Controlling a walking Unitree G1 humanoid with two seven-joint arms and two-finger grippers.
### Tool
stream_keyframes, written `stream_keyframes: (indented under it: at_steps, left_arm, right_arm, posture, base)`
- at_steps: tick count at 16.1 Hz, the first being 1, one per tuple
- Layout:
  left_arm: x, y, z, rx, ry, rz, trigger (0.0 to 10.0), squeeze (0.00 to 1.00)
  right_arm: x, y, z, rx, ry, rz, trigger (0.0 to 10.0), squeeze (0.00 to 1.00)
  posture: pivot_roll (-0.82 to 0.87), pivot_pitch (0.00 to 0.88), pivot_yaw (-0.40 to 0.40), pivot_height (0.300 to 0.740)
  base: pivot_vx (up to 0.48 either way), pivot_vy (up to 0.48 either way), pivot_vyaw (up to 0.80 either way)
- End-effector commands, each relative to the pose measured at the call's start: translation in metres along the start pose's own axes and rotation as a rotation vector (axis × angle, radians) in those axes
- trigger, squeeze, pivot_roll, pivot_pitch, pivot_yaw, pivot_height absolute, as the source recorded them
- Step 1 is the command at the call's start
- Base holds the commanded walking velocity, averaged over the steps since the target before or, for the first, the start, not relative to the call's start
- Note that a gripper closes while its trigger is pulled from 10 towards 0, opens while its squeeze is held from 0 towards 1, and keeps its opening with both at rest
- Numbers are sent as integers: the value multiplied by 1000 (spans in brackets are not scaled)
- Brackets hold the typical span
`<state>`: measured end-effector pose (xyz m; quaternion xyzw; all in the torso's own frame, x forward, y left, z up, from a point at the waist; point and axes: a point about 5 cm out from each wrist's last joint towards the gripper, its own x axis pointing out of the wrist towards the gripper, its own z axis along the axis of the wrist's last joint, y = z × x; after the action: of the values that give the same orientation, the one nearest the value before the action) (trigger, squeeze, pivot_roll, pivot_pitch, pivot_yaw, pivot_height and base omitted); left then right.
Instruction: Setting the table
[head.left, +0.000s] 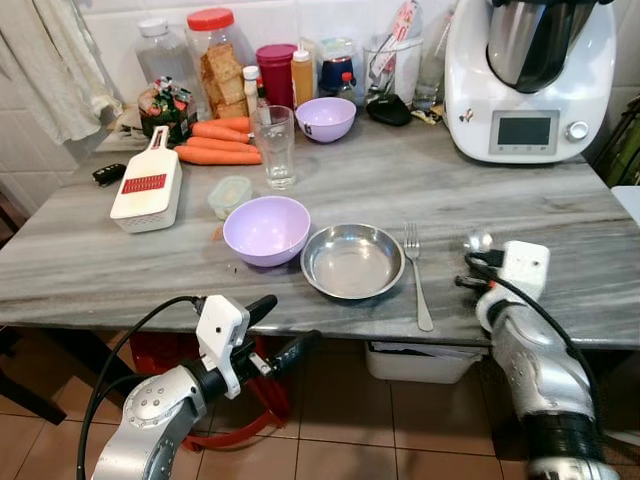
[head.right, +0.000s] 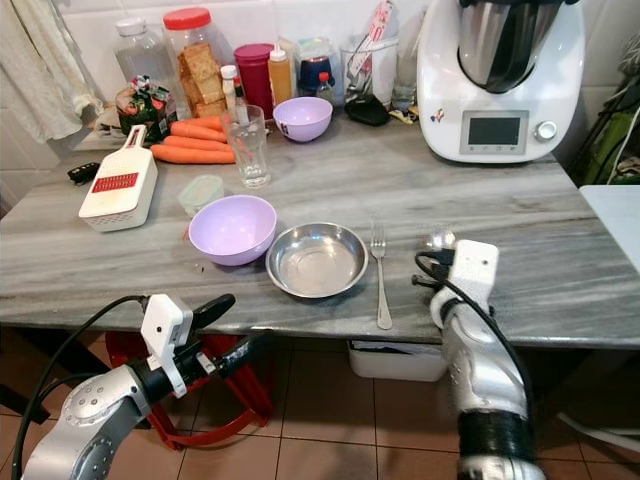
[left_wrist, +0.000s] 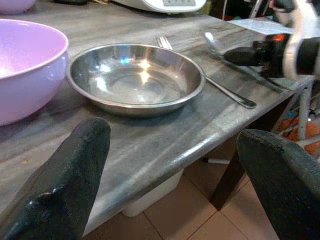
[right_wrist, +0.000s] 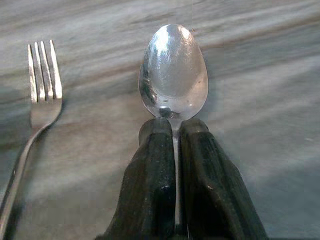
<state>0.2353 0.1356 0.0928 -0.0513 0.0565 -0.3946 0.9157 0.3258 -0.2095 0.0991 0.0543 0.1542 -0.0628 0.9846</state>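
Observation:
A steel dish (head.left: 352, 260) sits near the front edge of the grey marble table (head.left: 560, 220). A fork (head.left: 417, 280) lies just right of the dish, and a lilac bowl (head.left: 266, 229) stands just left of it. My right gripper (right_wrist: 173, 125) is shut on the handle of a spoon (right_wrist: 173, 72). It holds the spoon low over the table, right of the fork, with the spoon's bowl (head.left: 478, 241) pointing away from me. My left gripper (head.left: 285, 330) is open and empty, just in front of the table's front edge, facing the dish (left_wrist: 135, 77).
At the back stand a drinking glass (head.left: 275, 147), a second lilac bowl (head.left: 326, 118), carrots (head.left: 218, 143), jars and a white kitchen machine (head.left: 530, 80). A white grater (head.left: 147, 190) and a small lidded tub (head.left: 230, 195) lie at the left. A white bin (head.left: 420, 362) sits under the table.

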Motion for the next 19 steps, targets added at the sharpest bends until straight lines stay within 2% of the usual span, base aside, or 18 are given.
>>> stream_keyframes:
  at_steps: [1, 6, 12, 18, 19]
  left_arm:
    - [-1, -1, 5, 2, -6, -31, 10000, 0]
    - [4, -4, 8, 0, -19, -70, 10000, 0]
    - [7, -8, 11, -6, -25, -69, 10000, 0]
    - [8, -10, 13, -1, -25, -78, 10000, 0]
    - [8, -10, 13, -1, -21, -81, 10000, 0]
  right_arm:
    - [5, 10, 5, -3, -15, 40, 10000, 0]
    - [15, 24, 15, -12, -27, 84, 10000, 0]
    - [19, 29, 3, -53, 31, 126, 10000, 0]
    - [15, 38, -10, -69, 60, 159, 10000, 0]
    - [14, 35, -14, -64, 69, 149, 10000, 67]
  posture:
    - [-13, 46, 88, 740]
    - [-16, 42, 82, 740]
    - [-11, 37, 71, 740]
    - [-15, 36, 76, 740]
    - [-16, 36, 78, 740]
  base:
    - [0, 0, 0]
    - [0, 0, 0]
    - [0, 0, 0]
    - [0, 0, 0]
    - [0, 0, 0]
